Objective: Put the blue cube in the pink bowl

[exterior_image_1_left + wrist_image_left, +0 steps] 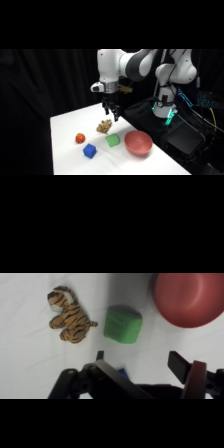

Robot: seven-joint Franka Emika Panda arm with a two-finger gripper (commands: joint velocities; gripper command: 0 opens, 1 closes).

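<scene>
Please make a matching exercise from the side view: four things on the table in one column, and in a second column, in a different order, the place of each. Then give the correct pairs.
Things
1. blue cube
2. pink bowl
3. toy tiger
4. red-orange ball

Places in the side view
A. farthest right of the four
B. under the gripper, toward the table's back
C. farthest left of the four
D. nearest the table's front edge, left of the green cube

Pairs: 1-D, 2-A, 3-B, 4-C
</scene>
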